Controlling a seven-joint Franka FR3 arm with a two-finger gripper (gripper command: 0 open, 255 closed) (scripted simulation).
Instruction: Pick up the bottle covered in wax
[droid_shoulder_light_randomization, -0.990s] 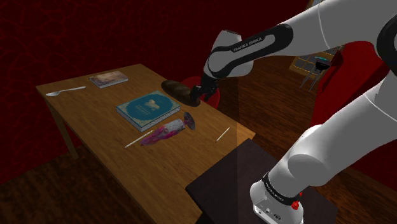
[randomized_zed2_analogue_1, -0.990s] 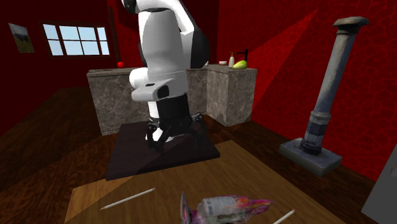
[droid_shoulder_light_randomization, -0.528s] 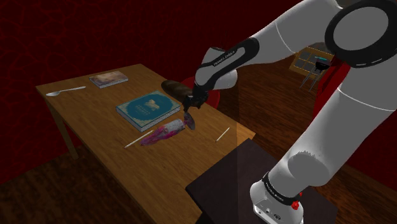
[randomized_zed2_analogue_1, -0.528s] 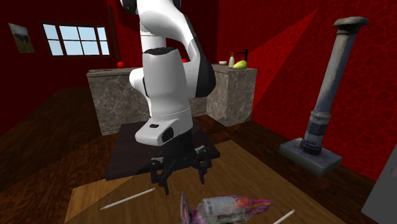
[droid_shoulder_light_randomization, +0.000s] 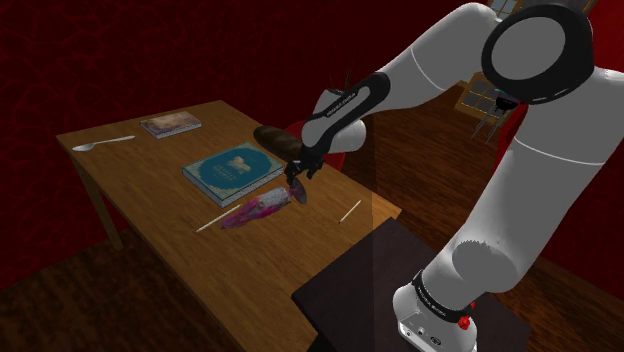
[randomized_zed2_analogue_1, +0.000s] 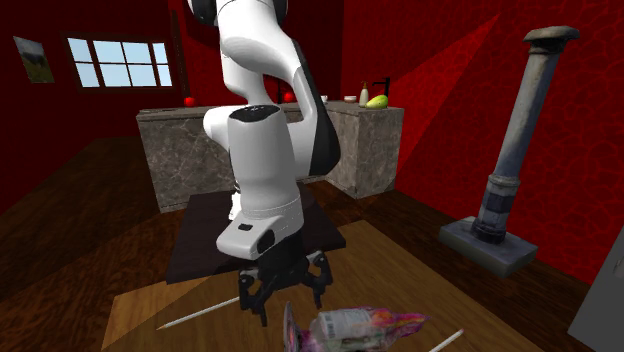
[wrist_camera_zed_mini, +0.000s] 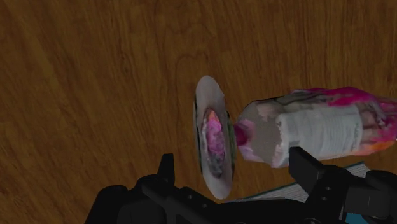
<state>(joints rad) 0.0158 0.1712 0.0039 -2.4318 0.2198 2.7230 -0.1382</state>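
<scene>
We see the end effector (randomized_zed2_analogue_1: 290, 298) released, its black fingers spread wide just above the wooden table (droid_shoulder_light_randomization: 170, 215). They straddle a pale disc (wrist_camera_zed_mini: 213, 145) at the neck end of the bottle (wrist_camera_zed_mini: 318, 130) without closing on either. The bottle (whitish, streaked with pink and purple) lies on its side on the table, just beside the corner of a teal book (droid_shoulder_light_randomization: 232, 172). A thin white stick (droid_shoulder_light_randomization: 350, 210) lies near.
</scene>
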